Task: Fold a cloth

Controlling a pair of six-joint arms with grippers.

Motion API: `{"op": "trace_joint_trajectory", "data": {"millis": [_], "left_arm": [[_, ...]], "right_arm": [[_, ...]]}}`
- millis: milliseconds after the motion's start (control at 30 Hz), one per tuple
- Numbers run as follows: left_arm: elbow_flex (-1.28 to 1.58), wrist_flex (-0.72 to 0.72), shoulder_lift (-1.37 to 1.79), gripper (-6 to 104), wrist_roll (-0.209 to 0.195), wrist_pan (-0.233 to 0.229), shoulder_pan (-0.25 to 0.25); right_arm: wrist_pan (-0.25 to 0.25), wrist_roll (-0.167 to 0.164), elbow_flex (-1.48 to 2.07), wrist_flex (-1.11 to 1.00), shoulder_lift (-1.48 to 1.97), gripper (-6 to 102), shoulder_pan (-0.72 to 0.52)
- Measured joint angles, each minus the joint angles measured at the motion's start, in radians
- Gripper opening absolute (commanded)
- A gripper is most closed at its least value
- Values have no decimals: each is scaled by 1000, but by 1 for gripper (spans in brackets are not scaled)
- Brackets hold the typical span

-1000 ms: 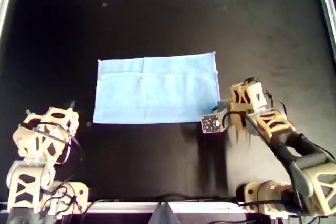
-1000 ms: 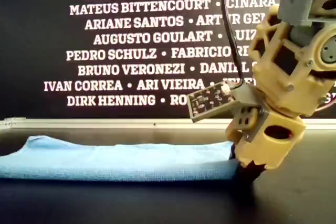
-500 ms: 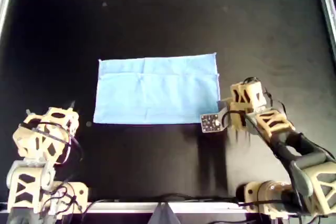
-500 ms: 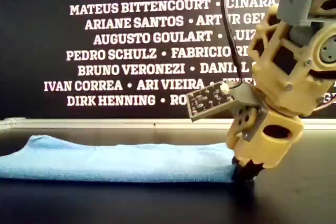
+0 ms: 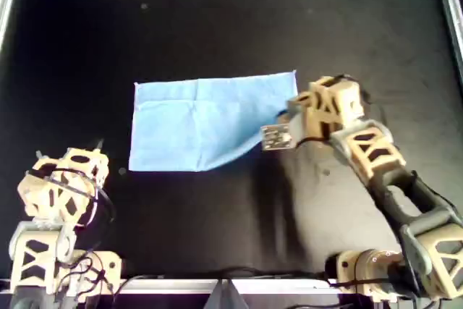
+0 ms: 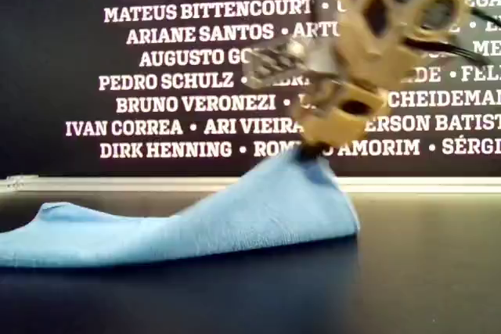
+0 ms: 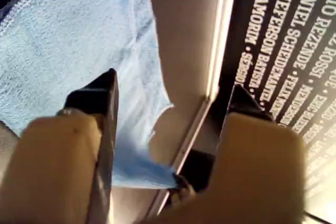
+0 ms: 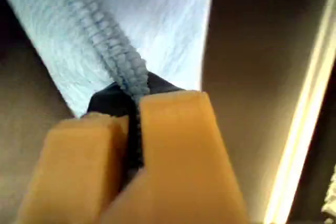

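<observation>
Overhead view: we lift the corner.
Our right claw [image 5: 283, 122], pinching the cloth [image 5: 195, 124], has risen off the desk [image 5: 217, 27]; left claw [image 7: 168, 129] stays spread.

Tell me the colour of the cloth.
Plain light blue cloth, no pattern; clearest in the overhead view.

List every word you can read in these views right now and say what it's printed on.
All on the black name wall behind the table, exterior view:
"FABIANO CARDOSO"
"GUILHERME JURASZEK"
"MATEUS BITTENCOURT"
"ARIANE SANTOS"
"AUGUSTO GO", cut off by the right gripper
"PEDRO SCHULZ"
"BRUNO VERONEZI"
"IVAN CORREA", "ARI VIEIRA"
"DIRK HENNING", "AMORIM"
Other names are partly hidden or cut off.
The cloth carries no text.
</observation>
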Motion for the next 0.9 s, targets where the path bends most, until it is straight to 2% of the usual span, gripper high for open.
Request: {"op": "trace_joint_trajectory", "data": {"millis": [267, 900], "left_arm": [[0, 0, 0, 76, 0, 0, 0], [0, 0, 0, 76, 0, 0, 0]], "right_arm": [[3, 2, -187, 0, -104, -1, 264], [0, 0, -874, 0, -632, 0, 499]]}}
